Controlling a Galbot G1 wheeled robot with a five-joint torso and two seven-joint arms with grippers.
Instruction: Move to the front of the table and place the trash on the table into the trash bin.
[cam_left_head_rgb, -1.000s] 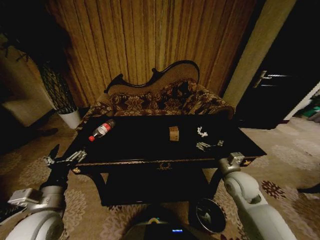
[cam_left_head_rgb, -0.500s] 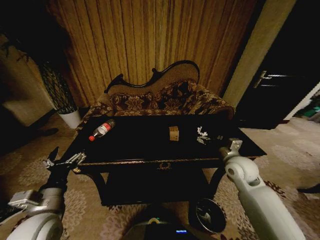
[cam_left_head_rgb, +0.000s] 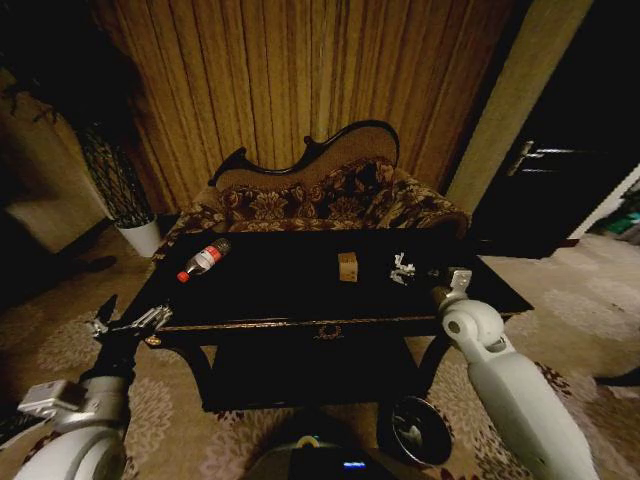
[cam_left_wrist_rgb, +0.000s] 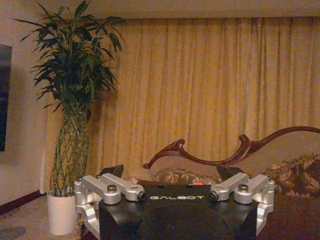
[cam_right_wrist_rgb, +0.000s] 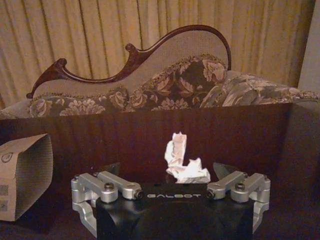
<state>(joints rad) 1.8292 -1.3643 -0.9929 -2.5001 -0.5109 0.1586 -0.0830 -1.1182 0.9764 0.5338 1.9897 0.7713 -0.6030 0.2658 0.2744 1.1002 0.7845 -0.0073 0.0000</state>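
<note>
Trash on the table (cam_left_head_rgb: 300, 285) counts three pieces: one plastic bottle (cam_left_head_rgb: 203, 260) with a red cap lying at the far left, one small tan box (cam_left_head_rgb: 347, 266) near the middle, and one crumpled white wrapper (cam_left_head_rgb: 402, 268) to the right of the box. All three are well apart from each other. One dark round trash bin (cam_left_head_rgb: 420, 432) stands on the floor, near the robot and under the right front corner of the table.

The right gripper (cam_left_head_rgb: 432, 275) is over the table top, just beside the wrapper; in the right wrist view its two fingers are spread apart with the wrapper (cam_right_wrist_rgb: 184, 161) between them and nothing is grasped. The left gripper (cam_left_head_rgb: 128, 320) hangs off the left front corner of the table, also with fingers spread wide and holding nothing.

The table is black and glossy with a gold edge and a lower shelf. Behind it stands one floral sofa (cam_left_head_rgb: 320, 195) before long yellow curtains (cam_left_head_rgb: 300, 80). One tall plant (cam_left_wrist_rgb: 72, 95) in a white pot is at the far left. The floor has a patterned carpet (cam_left_head_rgb: 585, 310).

The word "GALBOT" can be read on both gripper bodies.
</note>
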